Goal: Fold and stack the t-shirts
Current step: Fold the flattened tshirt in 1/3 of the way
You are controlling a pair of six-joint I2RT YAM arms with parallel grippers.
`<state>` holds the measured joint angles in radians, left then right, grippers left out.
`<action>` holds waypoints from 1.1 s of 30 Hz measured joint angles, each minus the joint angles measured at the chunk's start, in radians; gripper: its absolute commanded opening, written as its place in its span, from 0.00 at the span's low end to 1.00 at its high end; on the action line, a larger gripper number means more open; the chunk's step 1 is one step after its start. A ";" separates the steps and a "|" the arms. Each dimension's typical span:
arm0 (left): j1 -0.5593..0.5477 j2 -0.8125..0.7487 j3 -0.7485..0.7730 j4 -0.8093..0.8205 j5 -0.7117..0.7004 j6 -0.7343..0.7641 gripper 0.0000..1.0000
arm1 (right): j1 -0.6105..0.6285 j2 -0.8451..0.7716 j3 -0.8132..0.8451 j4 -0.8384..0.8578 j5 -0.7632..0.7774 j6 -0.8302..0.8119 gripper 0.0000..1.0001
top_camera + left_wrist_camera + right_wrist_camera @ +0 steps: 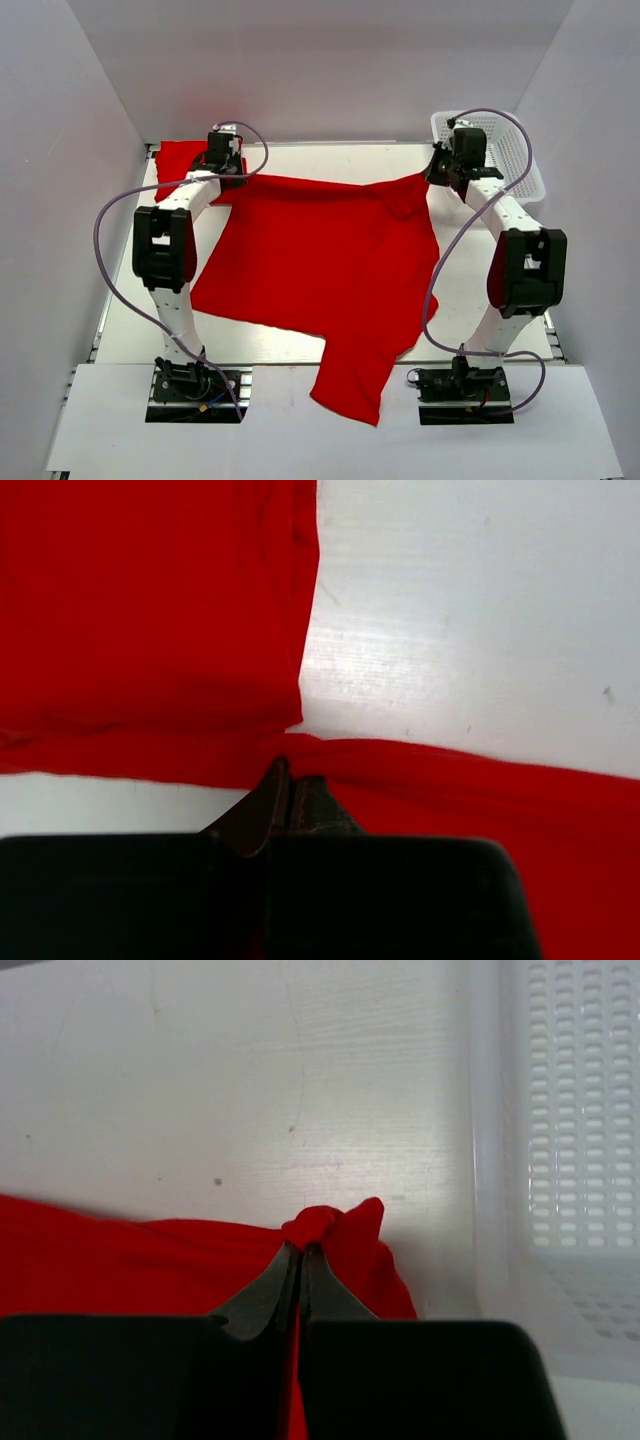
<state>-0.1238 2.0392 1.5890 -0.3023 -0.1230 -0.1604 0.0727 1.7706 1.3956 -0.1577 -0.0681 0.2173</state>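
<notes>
white table [250,345], left claw [290,780] and right claw [300,1255] extended far forward, each pinched shut on red t-shirt [320,260] edge

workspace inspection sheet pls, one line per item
surface: white table, middle covered by cloth
job's things: large t-shirt spread out, held at two far corners; part of it at far left corner
clutter: white mesh basket at far right, nothing seen inside
grippers: left gripper and right gripper both shut on the large t-shirt
cables: purple cables loop beside each arm
surroundings: plain white walls
</notes>
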 measured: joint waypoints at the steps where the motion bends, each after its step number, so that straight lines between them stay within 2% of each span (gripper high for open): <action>1: 0.000 -0.010 -0.018 -0.002 0.002 0.003 0.00 | 0.002 -0.005 -0.004 -0.016 0.010 0.003 0.00; 7: 0.000 -0.117 -0.111 -0.040 0.004 0.016 0.00 | 0.011 -0.090 -0.019 -0.190 0.038 0.034 0.00; 13: 0.000 -0.320 -0.229 -0.062 -0.012 0.022 0.00 | 0.019 -0.274 -0.091 -0.367 0.066 0.097 0.00; 17: 0.000 -0.394 -0.267 -0.074 -0.032 0.017 0.00 | 0.019 -0.373 -0.161 -0.482 0.006 0.147 0.00; 24: 0.000 -0.394 -0.349 -0.122 -0.049 -0.018 0.00 | 0.021 -0.466 -0.283 -0.616 -0.093 0.200 0.00; 33: 0.000 -0.357 -0.355 -0.183 -0.088 -0.066 0.00 | 0.023 -0.555 -0.348 -0.699 -0.165 0.218 0.00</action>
<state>-0.1234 1.6817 1.2343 -0.4858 -0.2111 -0.2264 0.0952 1.2160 1.0481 -0.8570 -0.2329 0.4355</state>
